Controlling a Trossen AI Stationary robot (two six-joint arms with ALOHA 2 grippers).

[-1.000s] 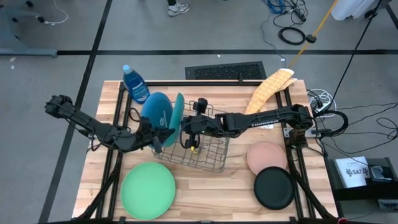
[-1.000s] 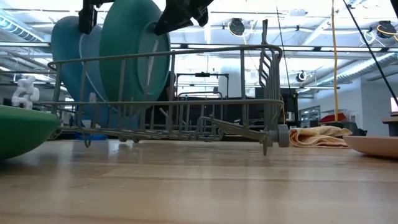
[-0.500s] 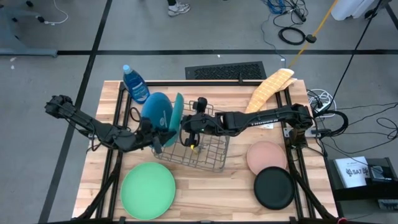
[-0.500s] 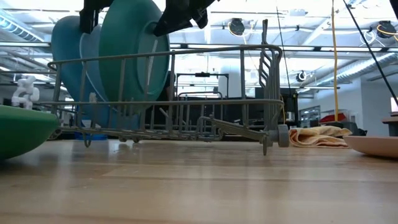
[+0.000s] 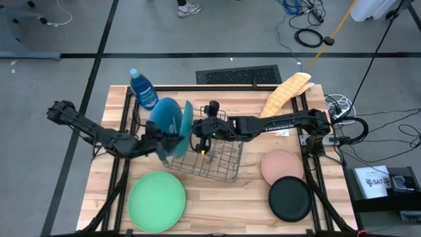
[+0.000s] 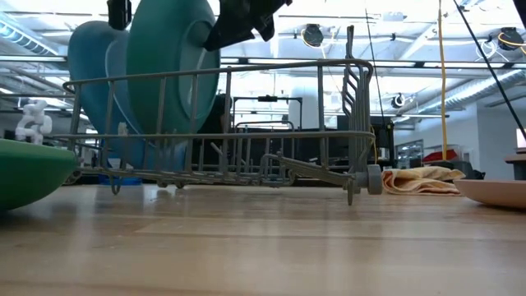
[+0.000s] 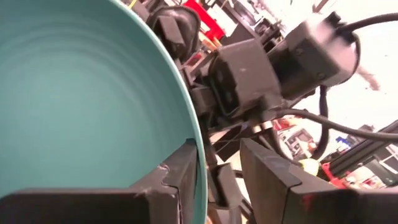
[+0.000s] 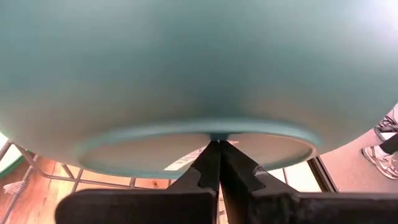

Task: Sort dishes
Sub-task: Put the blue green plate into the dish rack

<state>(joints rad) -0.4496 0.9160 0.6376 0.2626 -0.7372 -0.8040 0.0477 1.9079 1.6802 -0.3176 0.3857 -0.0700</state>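
Two grippers at the racked dark green plate

The left gripper point(image 5: 172, 146) stood parted astride the dark green plate point(image 5: 186, 125), upright in the wire rack point(image 5: 217, 161) beside the blue plate point(image 5: 164, 116); the right gripper point(image 5: 195, 131), fingers together, touched its back.

I see the desk point(image 5: 217, 197) as pale wood planks, striped along the grain. At its near left corner lies the light green plate point(image 5: 156, 201); near the near right corner lie the black plate point(image 5: 290, 199) and, just behind it, the pink plate point(image 5: 281, 164). The grey wire rack point(image 5: 217, 161) holds two plates on edge: the blue plate point(image 5: 164, 115) and the dark green plate point(image 5: 187, 118), which reads as teal to me. At the far left corner stands a blue bottle point(image 5: 142, 87) with a white cap. A yellow cloth point(image 5: 284, 93) lies towards the far right corner. Both arms look black.
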